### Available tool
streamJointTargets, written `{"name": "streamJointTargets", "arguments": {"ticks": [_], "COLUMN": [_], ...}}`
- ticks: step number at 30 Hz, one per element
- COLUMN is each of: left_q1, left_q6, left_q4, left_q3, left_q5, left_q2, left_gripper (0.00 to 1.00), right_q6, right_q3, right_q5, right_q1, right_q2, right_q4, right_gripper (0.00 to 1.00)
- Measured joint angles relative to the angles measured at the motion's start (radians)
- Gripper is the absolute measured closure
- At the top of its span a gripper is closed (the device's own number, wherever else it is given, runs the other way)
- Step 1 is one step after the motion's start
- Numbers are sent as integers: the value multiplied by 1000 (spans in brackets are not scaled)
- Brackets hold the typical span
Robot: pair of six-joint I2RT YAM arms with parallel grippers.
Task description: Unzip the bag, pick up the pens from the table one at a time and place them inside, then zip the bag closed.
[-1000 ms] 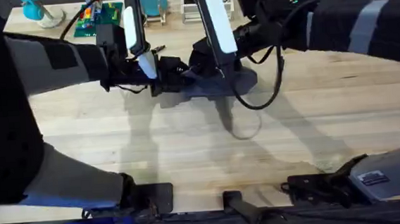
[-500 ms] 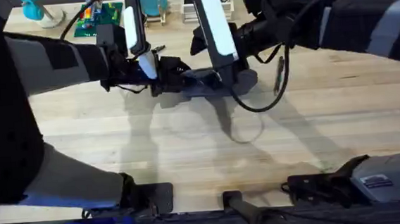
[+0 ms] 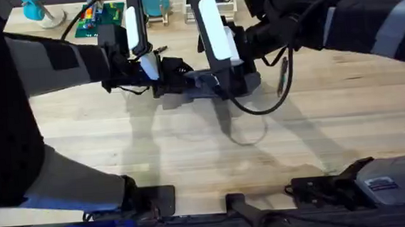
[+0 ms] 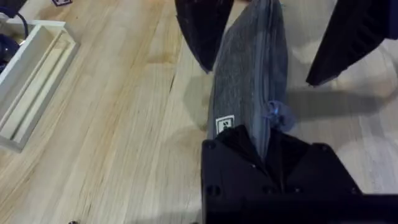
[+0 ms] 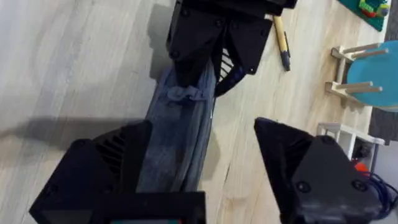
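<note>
- Grey-blue fabric bag (image 4: pixel 249 81) lies on the wooden bench (image 3: pixel 191 150), far side from the arm bases.
- Left tool (image 4: pixel 264 146) is clamped on the bag's end (by the zipper pull).
- Right tool (image 5: pixel 205 168) stands spread wide over the bag.
- Yellow pen (image 5: pixel 281 40) lies just beyond the bag.

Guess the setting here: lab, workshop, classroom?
Likely a robotics lab bench: two arms work a grey-blue pouch on a butcher-block table, with a green toy-brick board and small wooden racks along the far edge.
</note>
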Motion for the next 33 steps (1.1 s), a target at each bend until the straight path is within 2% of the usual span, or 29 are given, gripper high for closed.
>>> {"name": "streamJointTargets", "arguments": {"ticks": [4, 6, 7, 9, 10, 14, 16, 17, 18, 24, 33], "left_q1": [0, 0, 0, 0, 0, 0, 0, 0, 0, 7, 11], "left_q6": [0, 0, 0, -6, -9, -25, -37, -45, -53, -72, -73], "left_q4": [-4, -6, -8, -13, -16, -28, -31, -33, -35, -87, -256], "left_q3": [0, 0, 0, 0, 0, 1, 1, 1, 1, 1, 6], "left_q5": [0, 0, -1, -2, -3, -9, -12, -14, -14, -20, -65], "left_q2": [0, 0, 0, 0, 0, 0, 0, -1, -3, -93, -276], "left_gripper": [958, 910, 844, 633, 564, 390, 199, 57, 21, 7, 8], "right_q6": [0, 0, 0, 1, 3, 10, 24, 38, 51, 165, 355], "right_q3": [0, 0, 0, 0, 0, 0, 0, 0, 0, 0, 0], "right_q5": [8, 8, 8, 8, 8, 10, 11, 11, 11, 12, 14], "right_q1": [1, 1, 1, 1, 1, 0, -3, -5, -8, -39, -79], "right_q2": [0, 0, 0, 0, 0, 0, 0, 0, 0, -7, -86], "right_q4": [0, 0, 0, 0, 0, 0, 0, 1, 2, 3, -1], "right_gripper": [6, 6, 6, 6, 6, 5, 5, 5, 5, 5, 5]}}
